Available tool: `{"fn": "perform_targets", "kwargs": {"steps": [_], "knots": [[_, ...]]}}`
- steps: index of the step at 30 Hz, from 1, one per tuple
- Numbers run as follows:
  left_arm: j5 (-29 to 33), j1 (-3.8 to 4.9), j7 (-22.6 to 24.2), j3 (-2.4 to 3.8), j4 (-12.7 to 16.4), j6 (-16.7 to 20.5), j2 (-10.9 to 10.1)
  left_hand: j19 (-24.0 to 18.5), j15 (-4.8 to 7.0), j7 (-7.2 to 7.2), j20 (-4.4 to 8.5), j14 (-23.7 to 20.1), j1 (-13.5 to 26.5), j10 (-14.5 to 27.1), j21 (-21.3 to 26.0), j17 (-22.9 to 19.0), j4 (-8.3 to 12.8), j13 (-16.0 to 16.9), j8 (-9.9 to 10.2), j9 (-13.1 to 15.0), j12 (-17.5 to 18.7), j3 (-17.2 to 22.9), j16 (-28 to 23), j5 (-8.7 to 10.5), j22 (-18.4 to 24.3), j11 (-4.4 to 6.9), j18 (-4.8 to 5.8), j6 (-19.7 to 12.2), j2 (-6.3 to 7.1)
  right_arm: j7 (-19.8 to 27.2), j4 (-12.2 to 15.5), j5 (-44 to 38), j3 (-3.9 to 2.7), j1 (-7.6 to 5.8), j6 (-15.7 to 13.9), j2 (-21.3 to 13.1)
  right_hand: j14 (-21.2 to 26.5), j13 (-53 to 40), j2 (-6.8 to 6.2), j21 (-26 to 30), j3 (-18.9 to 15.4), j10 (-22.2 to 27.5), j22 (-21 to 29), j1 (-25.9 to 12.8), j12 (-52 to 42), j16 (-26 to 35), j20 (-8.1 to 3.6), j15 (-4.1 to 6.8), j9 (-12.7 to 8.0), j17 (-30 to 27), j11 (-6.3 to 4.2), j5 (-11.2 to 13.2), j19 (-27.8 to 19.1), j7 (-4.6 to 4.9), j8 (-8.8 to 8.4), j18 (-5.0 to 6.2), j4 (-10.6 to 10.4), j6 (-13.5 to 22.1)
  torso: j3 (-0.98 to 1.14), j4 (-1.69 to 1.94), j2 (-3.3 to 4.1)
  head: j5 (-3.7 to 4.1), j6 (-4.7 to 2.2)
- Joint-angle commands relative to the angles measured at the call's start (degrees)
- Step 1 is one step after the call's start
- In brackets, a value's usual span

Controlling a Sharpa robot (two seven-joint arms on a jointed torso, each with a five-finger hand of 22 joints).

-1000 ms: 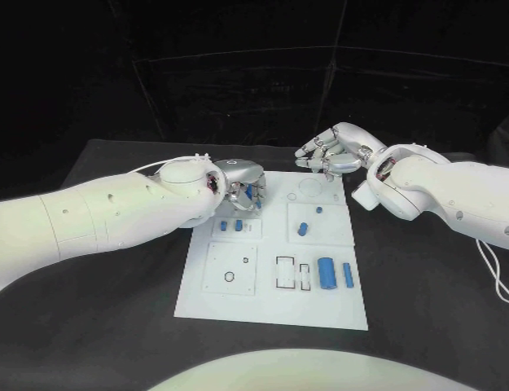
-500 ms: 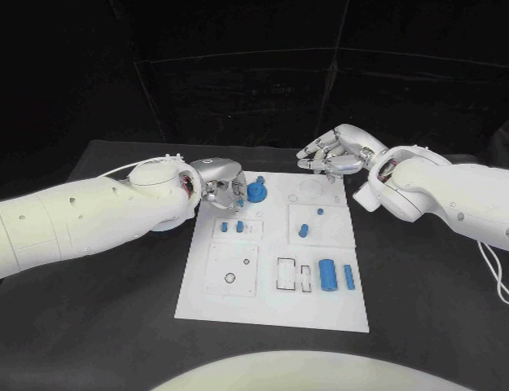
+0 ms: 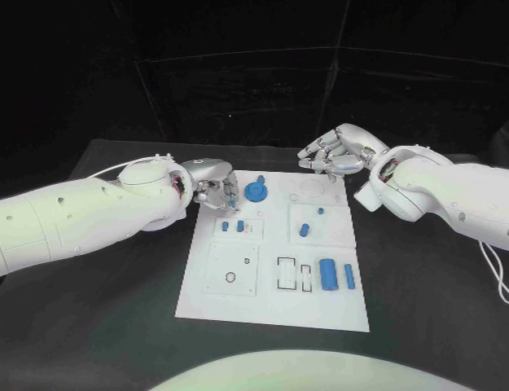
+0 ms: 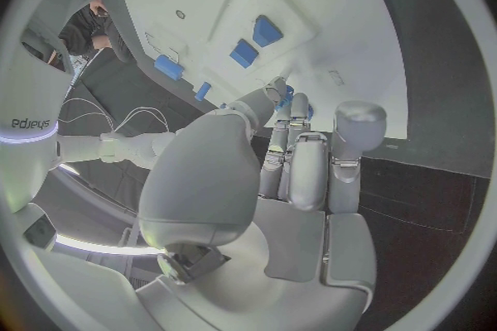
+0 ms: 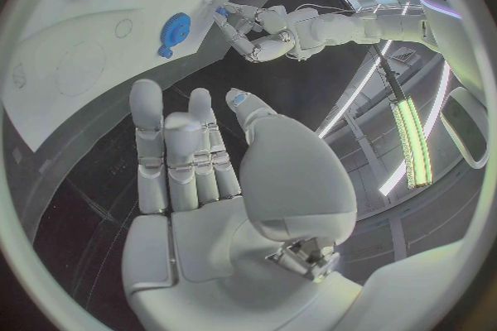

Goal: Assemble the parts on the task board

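The white task board [image 3: 208, 297] lies in the middle of the table. A round blue gear-like part [image 3: 256, 192] sits near its far left corner and also appears in the right wrist view [image 5: 176, 26]. My left hand [image 3: 213, 186] hovers just left of that part, fingers curled shut, with a bit of blue showing at their tips. Beyond the board's far edge, my right hand [image 3: 336, 153] hangs with its fingers extended and nothing in it [image 5: 197, 174]. Two small blue parts [image 3: 230, 226] sit below the gear. Others lie mid-board [image 3: 304, 229] and at the lower right [image 3: 326, 273].
A slim blue part [image 3: 348, 275] lies beside the big cylinder, next to empty rectangular slots [image 3: 286, 273]. A small blue peg [image 3: 319, 212] stands in the middle plate. My left forearm [image 3: 78, 220] crosses the table to the board's left. Black table surface [image 3: 430, 309] surrounds the board.
My left hand has drawn back to the left off the blue gear-like part, which now sits uncovered on the board. The right hand has barely moved.
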State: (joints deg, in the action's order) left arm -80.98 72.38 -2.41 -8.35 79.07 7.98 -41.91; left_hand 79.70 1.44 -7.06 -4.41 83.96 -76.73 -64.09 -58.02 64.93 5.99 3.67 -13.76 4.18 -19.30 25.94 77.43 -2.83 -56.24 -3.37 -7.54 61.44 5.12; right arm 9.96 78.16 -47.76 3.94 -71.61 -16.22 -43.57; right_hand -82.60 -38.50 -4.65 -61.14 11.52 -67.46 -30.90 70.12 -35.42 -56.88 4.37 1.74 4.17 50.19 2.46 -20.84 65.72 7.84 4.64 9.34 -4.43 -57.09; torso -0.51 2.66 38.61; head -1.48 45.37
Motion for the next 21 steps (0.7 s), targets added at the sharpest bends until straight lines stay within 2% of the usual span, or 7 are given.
{"fn": "perform_targets", "kwargs": {"steps": [1, 21], "knots": [[0.5, -0.06, 0.9, 0.02, -0.1, -0.7, 0.2, 0.2, -0.04, -0.19, 0.21, 1.4, 0.4, -0.3, -0.3, -0.1, -0.2, 0.0, 0.4, 0.0, 0.4, 0.2, 0.3, 0.16, -0.1, -0.03, 0.36, 0.2, 0.09, 0.5, 0.1, 0.0, -0.03, -0.09, 0.4, 0.0, -0.3, 0.1, 0.29, 0.2, 0.1, 0.0, -0.1, -0.3, 0.2, 0.0, 0.0, 0.02, 0.1, 0.0, 0.21, -0.4, 0.0, 0.05, -0.12, 0.57, -0.3, 0.4, 0.04, -0.01, 0.03, 0.03, -0.02], [0.5, -0.69, 0.7, -0.02, -1.4, -0.6, 2.0, 0.2, -0.03, -0.18, 0.21, 1.4, 0.4, -0.3, -0.3, -0.1, -0.2, 0.0, 0.5, 0.0, 0.5, 0.3, 0.3, 0.16, -0.1, -0.02, 0.35, 0.2, 0.11, 0.5, 0.1, 0.0, -0.03, -0.09, 0.4, 0.1, -0.3, 0.1, 0.32, 0.2, 0.1, 0.0, 0.0, -0.2, 0.2, 0.1, 0.0, 0.02, 0.1, 0.0, 0.2, -0.4, 0.0, 0.04, -0.11, 0.57, -0.3, 0.4, -0.02, -0.01, 0.03, 0.07, 0.07]]}}
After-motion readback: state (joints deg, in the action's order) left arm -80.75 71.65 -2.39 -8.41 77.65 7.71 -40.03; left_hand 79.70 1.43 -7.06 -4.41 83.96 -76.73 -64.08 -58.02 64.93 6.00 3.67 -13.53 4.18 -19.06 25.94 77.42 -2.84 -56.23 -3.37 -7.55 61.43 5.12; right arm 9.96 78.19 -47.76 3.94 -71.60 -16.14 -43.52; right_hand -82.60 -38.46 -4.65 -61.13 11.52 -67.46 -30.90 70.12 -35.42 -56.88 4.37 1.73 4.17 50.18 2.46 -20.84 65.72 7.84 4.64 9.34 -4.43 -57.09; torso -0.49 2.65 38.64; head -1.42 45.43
